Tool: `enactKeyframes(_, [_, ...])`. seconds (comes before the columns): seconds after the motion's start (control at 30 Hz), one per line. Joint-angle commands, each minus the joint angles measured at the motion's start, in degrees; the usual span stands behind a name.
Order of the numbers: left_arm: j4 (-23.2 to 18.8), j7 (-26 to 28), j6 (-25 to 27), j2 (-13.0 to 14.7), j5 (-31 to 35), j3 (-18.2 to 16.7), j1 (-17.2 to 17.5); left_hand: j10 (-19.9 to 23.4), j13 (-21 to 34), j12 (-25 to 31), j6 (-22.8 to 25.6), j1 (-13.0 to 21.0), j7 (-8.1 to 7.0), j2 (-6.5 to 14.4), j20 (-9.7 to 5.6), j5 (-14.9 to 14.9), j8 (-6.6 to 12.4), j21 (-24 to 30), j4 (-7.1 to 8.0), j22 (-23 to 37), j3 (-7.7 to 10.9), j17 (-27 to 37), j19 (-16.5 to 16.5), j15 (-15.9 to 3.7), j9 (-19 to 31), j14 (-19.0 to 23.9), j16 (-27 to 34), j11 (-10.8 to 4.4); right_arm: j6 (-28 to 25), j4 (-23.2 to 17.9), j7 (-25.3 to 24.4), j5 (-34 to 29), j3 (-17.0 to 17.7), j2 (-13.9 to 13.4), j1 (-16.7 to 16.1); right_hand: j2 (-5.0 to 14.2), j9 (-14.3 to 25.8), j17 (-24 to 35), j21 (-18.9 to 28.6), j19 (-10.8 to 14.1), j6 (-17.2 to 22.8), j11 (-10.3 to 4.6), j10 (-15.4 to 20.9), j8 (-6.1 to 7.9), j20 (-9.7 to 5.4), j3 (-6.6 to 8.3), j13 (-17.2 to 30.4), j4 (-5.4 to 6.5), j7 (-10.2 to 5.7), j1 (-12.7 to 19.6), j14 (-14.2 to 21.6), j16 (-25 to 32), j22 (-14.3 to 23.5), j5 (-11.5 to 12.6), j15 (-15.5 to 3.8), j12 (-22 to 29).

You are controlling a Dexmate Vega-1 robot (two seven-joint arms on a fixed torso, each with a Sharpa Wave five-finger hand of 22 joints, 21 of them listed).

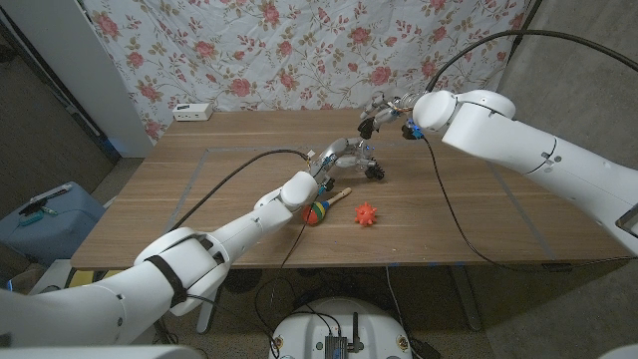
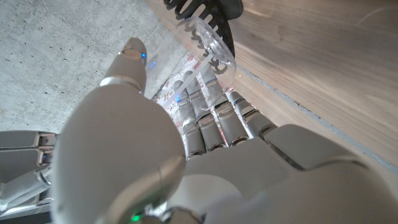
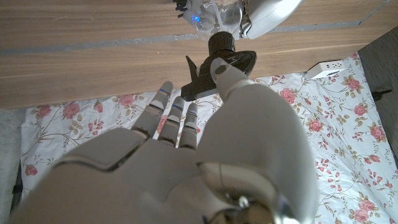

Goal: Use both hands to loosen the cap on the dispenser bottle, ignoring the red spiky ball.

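Note:
My left hand grips the clear dispenser bottle just above the middle of the table, and the bottle stands roughly upright with its black pump cap towards my right hand. In the left wrist view the fingers wrap the clear bottle beside a black toothed object. My right hand is at the cap with its thumb and fingers around it. The right wrist view looks past that hand to the cap, the bottle and my left hand. The red spiky ball lies in front of the cap.
A striped ball toy with a wooden handle lies by my left wrist, left of the spiky ball. A white power strip sits at the far left edge. Tape lines mark a rectangle on the wooden table. A floral cloth hangs behind.

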Motion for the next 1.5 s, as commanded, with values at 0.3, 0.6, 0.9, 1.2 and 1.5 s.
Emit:
enactKeyframes(0.3, [1.1, 1.2, -0.7, -0.4, 0.1, 0.3, -0.4, 2.3, 0.1, 0.4, 4.6, -2.4, 0.49, 11.5, -3.95, -0.2, 0.49, -0.2, 2.33, 0.1, 2.75, 0.1, 0.0, -3.43, 0.0, 1.2, -0.2, -1.74, 0.8, -3.3, -0.1, 1.1, 4.7, -1.5, -3.0, -1.34, -0.4, 0.0, 0.9, 0.5, -6.4, 2.1, -1.7, -3.7, 0.6, -3.88, 0.4, 3.06, 2.81, -6.3, -0.9, 0.0, 0.2, -1.2, 1.82, 0.3])
enactKeyframes(0.6, [0.7, 1.5, -0.5, -0.2, 0.2, 0.3, -0.3, 2.3, 0.1, 0.4, 4.6, -2.4, 0.43, 11.6, -3.89, -0.2, 0.49, -0.2, 2.29, 0.1, 2.76, 0.2, 0.0, -3.41, 0.0, 1.1, -0.2, -1.79, -1.5, -5.3, -1.7, 0.6, 4.5, -1.3, -2.9, -2.3, -0.4, 0.0, 1.1, 1.7, -10.4, 3.03, -1.5, -5.25, 0.97, -6.86, 0.4, 5.4, 5.29, -13.1, -0.8, 0.1, 0.2, -1.8, 2.64, 0.5])
enactKeyframes(0.9, [-0.1, 1.6, -0.1, 0.2, 0.2, 0.2, 0.1, 2.3, 0.1, 0.4, 4.6, -2.4, 0.46, 11.6, -3.88, -0.2, 0.48, -0.2, 2.25, 0.1, 2.81, 0.3, 0.0, -3.41, 0.0, 1.1, -0.2, -1.8, -3.2, -5.8, -2.8, 0.8, 3.9, -0.6, -2.4, -2.64, -0.4, 0.0, 1.4, 3.6, -12.7, 4.23, -0.4, -5.37, 0.68, -9.85, 0.4, 8.0, 6.3, -20.2, 0.5, 0.6, 0.3, -1.5, 3.19, 1.0])
enactKeyframes(1.2, [-1.0, 1.7, 0.2, 0.5, 0.4, 0.1, 0.5, 2.2, 0.1, 0.4, 4.5, -2.4, 0.43, 11.6, -3.87, -0.2, 0.47, -0.2, 2.22, 0.1, 2.89, 0.2, -0.1, -3.44, 0.0, 1.1, -0.3, -1.9, -7.2, -5.8, -5.0, 0.2, 1.4, 1.3, -0.8, -2.38, -0.2, 0.2, 1.4, 4.6, -13.4, 5.31, 1.6, -5.17, 1.85, -12.64, 0.4, 11.21, 7.92, -27.6, 2.2, 1.1, 0.3, -1.5, 4.34, 1.6])
enactKeyframes(1.5, [-1.2, 1.6, 0.2, 0.5, 0.5, 0.2, 0.5, 2.2, 0.2, 0.4, 4.6, -2.5, 0.34, 11.5, -3.88, -0.2, 0.48, -0.2, 2.2, 0.1, 2.92, 0.2, 0.0, -3.52, 0.0, 1.2, -0.3, -1.86, -14.1, -6.0, -8.6, 0.3, -3.3, 3.2, 3.1, -3.15, -0.4, 0.1, 1.1, 5.0, -12.2, 6.19, 3.5, -4.5, 3.32, -15.58, 0.5, 13.88, 11.69, -34.5, 3.5, 1.2, 0.3, -1.3, 5.05, 1.9])
